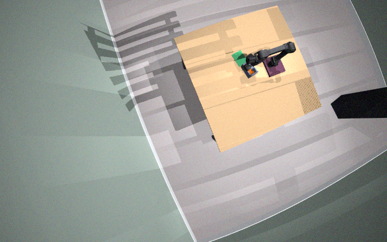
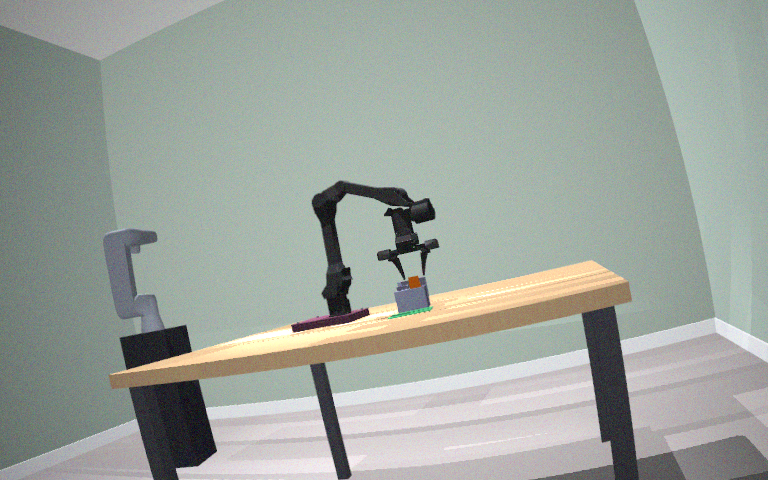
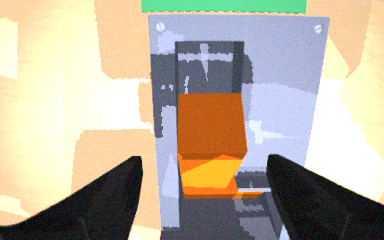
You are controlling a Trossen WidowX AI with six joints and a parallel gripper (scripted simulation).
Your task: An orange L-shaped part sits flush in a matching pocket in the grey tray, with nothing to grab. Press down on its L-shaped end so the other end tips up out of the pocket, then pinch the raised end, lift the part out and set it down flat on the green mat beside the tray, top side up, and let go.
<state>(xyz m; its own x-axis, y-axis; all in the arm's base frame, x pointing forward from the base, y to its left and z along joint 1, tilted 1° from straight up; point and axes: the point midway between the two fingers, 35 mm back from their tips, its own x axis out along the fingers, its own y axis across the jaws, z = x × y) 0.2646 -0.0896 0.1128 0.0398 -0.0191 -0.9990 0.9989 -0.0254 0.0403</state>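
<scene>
The orange L-shaped part is tilted in the pocket of the grey tray. Its end nearer the green mat is raised above the tray top. Its L-shaped end lies low in the pocket, visible between the fingers in the wrist view. My gripper is open and points down over the tray. Its fingertips are apart on either side of the part and a little above the tray; no contact shows.
The arm's base stands on a dark purple plate on the wooden table. The green mat lies against or close to the tray's far edge. The tray's flat top surrounds the pocket.
</scene>
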